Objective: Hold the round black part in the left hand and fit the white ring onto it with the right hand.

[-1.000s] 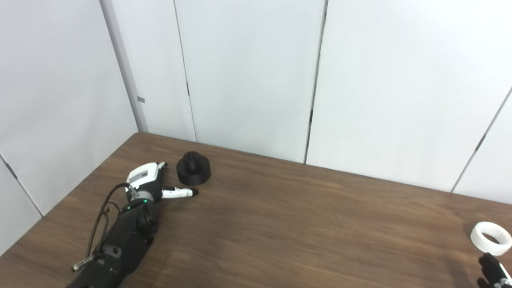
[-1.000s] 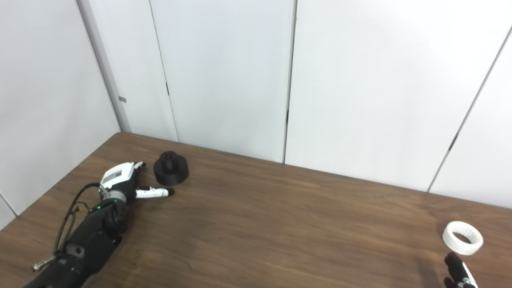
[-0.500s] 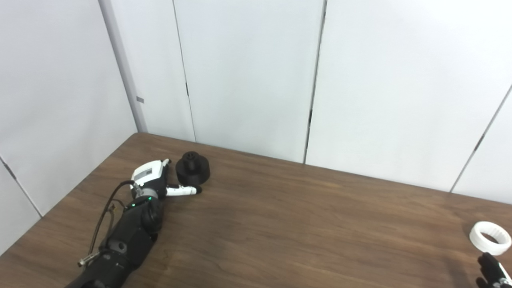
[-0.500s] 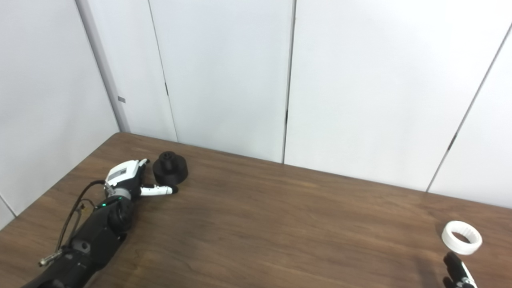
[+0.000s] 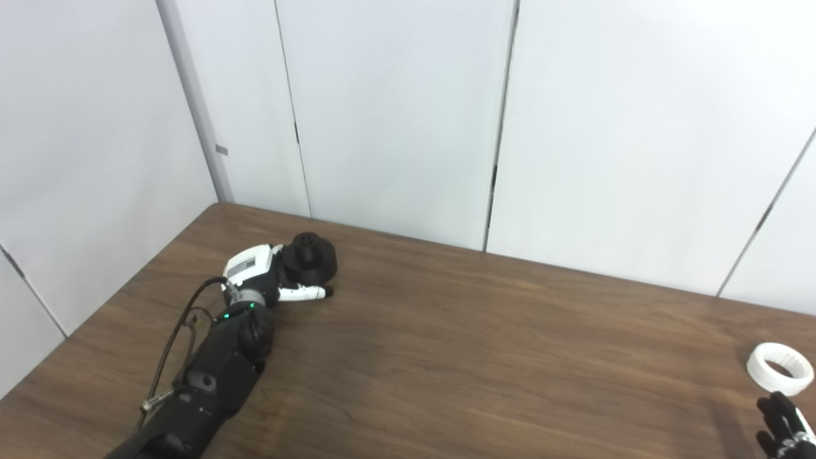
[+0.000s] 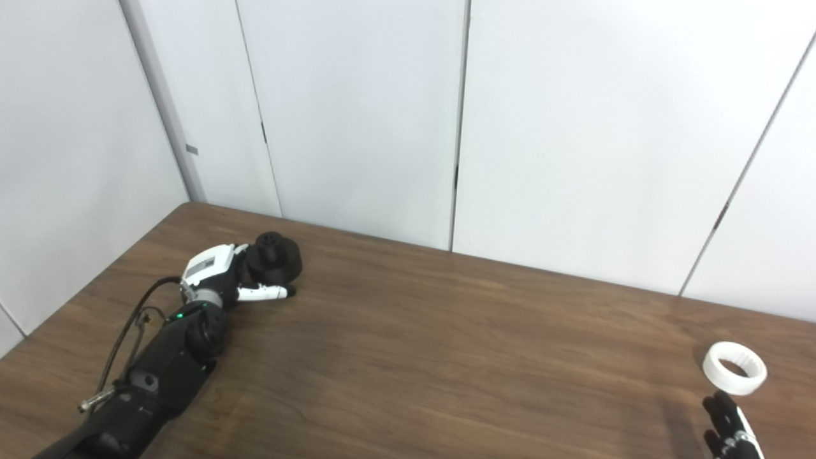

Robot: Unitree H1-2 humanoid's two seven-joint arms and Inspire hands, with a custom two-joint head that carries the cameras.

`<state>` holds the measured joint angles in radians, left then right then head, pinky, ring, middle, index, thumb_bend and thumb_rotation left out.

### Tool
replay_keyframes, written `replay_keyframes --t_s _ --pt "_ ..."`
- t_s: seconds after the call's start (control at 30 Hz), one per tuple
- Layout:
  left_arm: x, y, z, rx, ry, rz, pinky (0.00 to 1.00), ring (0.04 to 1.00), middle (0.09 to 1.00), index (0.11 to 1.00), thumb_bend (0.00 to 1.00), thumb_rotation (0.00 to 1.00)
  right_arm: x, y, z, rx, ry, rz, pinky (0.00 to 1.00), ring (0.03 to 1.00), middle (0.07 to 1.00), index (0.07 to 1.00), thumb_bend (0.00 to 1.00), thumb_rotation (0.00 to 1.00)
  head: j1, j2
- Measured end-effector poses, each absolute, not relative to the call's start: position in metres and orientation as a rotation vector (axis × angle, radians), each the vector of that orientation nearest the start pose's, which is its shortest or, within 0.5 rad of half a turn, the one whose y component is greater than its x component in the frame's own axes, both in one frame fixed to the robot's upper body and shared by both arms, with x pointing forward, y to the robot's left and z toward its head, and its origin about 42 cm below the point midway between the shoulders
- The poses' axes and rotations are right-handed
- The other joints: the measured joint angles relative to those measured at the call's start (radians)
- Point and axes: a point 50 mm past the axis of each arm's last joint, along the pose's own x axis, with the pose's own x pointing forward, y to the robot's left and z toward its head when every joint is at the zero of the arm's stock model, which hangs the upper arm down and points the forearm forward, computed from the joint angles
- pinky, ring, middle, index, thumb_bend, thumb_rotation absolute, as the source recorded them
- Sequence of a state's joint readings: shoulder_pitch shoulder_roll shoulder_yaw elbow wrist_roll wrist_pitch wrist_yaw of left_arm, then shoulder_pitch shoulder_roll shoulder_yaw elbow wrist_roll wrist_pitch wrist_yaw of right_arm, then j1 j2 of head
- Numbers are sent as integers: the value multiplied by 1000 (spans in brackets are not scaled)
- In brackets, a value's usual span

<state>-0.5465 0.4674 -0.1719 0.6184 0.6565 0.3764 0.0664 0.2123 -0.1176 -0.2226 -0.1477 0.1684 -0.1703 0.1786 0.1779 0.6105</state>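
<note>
The round black part [image 5: 310, 257] stands on the brown table [image 5: 478, 357] near its far left corner, a small knob on top. My left hand [image 5: 264, 280] has reached it: the thumb lies along its near side and the fingers touch its left flank, spread apart, not closed around it. The white ring [image 5: 780, 367] lies flat at the table's right edge. Just short of it, my right hand [image 5: 785, 428] shows only its dark fingertips at the bottom right corner, apart from the ring. Its palm is out of frame.
White wall panels [image 5: 395, 115] rise right behind the table's far edge and along its left side. The left forearm [image 5: 210, 376] with a loose cable lies across the table's left part.
My left hand has moved forward and to the right until it touches the black part. The right hand has stayed in place. The camera tilted a little, shifting the whole scene up.
</note>
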Motion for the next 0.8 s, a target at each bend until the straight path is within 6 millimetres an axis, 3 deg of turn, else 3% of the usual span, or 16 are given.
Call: replay_keyframes --t_s 0.8 --pt "457 360 139 1048 372 337 1000 1000 982 893 1000 553 205 -310 108 -22 -143 -74 1000 986 916 943 615 954 -11 3"
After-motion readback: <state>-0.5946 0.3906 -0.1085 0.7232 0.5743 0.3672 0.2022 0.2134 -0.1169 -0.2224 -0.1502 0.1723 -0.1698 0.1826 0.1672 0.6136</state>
